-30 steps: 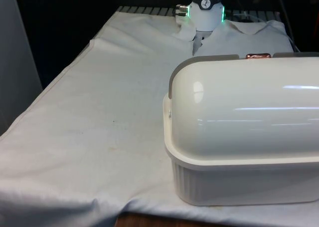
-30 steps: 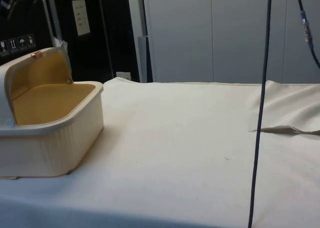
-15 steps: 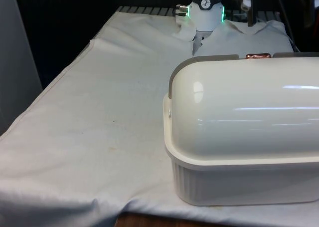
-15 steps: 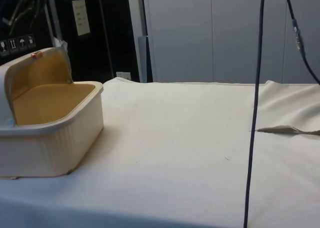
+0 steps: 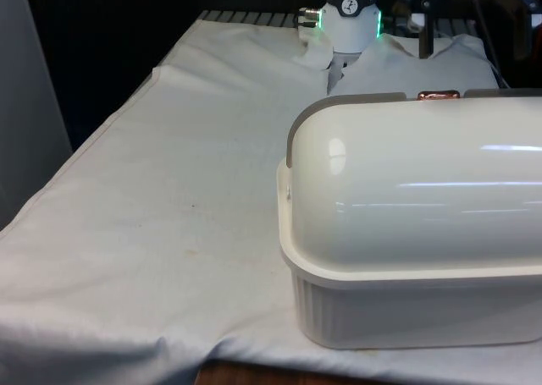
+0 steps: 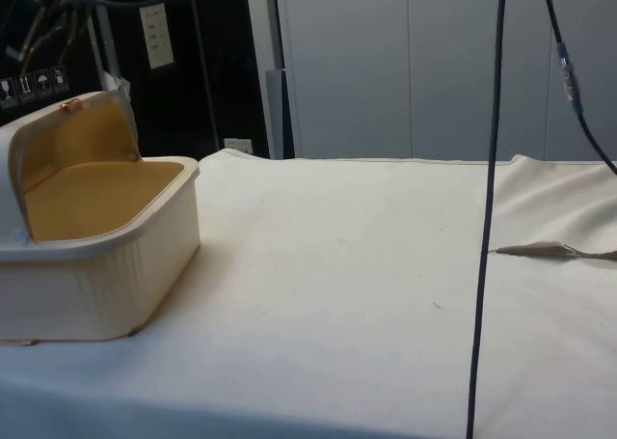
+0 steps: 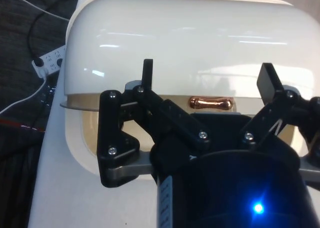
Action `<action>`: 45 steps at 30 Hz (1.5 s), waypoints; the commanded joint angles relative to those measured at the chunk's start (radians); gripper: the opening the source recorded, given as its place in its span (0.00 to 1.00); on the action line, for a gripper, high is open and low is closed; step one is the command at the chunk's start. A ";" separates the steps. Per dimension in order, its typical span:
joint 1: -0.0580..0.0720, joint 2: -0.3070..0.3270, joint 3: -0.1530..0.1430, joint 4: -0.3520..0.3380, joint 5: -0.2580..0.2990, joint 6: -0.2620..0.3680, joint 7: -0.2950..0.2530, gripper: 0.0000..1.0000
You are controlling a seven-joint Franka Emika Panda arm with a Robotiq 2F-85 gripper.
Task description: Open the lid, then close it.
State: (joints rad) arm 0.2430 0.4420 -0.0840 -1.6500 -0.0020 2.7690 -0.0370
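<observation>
With its fingers spread apart, the black two-finger claw [image 7: 207, 85] hovers above the rolled-back glossy white domed lid [image 7: 190, 42] of the cream plastic bread box [image 6: 96, 256], whose copper handle [image 7: 210, 103] runs crosswise directly between the fingertips, on the white-clothed worktop [image 5: 186, 173].
</observation>
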 commanded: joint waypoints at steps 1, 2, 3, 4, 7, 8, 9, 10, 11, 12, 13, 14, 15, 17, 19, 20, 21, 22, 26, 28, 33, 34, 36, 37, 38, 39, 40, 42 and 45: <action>-0.005 0.006 0.007 0.008 0.008 -0.002 -0.007 1.00; -0.004 0.005 0.006 0.008 0.006 -0.002 -0.006 1.00; -0.003 0.005 0.005 0.007 0.005 -0.003 -0.005 1.00; -0.002 0.004 0.003 0.007 0.003 -0.002 -0.004 1.00; -0.002 0.004 0.002 0.006 0.002 -0.002 -0.003 1.00; -0.002 0.004 0.002 0.005 0.002 -0.001 -0.002 1.00; -0.001 0.004 0.002 0.005 0.002 -0.001 -0.002 1.00; -0.001 0.004 0.001 0.005 0.001 -0.001 -0.002 0.99; -0.001 0.004 0.001 0.005 0.001 -0.001 -0.002 0.93; -0.001 0.003 0.001 0.004 0.001 -0.001 -0.002 0.88; -0.001 0.003 0.001 0.004 0.001 -0.001 -0.001 0.77; -0.001 0.003 0.001 0.004 0.001 -0.001 -0.001 0.71; -0.001 0.003 0.001 0.004 0.001 -0.001 -0.001 0.67; 0.000 0.003 0.000 0.004 0.000 0.000 -0.001 0.57; -0.001 0.003 0.000 0.004 0.000 -0.001 -0.001 0.52; -0.001 0.003 0.000 0.004 0.000 -0.001 -0.001 0.47; -0.001 0.003 0.000 0.004 0.000 0.000 -0.001 0.42; -0.001 0.003 0.000 0.003 0.000 0.000 -0.001 0.33; 0.000 0.003 0.000 0.004 0.000 0.000 -0.001 0.11; -0.004 0.008 0.003 0.003 0.005 0.004 -0.004 0.06; -0.015 0.028 0.009 0.005 0.013 0.002 -0.011 0.00; -0.016 0.032 0.009 0.006 0.014 0.001 -0.012 0.00; -0.008 0.030 -0.003 0.002 0.000 0.001 0.000 0.00; -0.019 0.038 0.010 0.009 0.015 -0.002 -0.013 0.00; -0.019 0.039 0.009 0.009 0.014 -0.002 -0.013 0.00; -0.019 0.039 0.008 0.008 0.011 -0.001 -0.011 0.00; -0.019 0.039 0.008 0.008 0.011 -0.001 -0.011 0.00; -0.017 0.041 0.004 0.008 0.008 0.001 -0.008 0.00; -0.012 0.041 -0.004 0.007 0.001 0.000 0.000 0.00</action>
State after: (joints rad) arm 0.2310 0.4830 -0.0880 -1.6430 -0.0010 2.7690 -0.0370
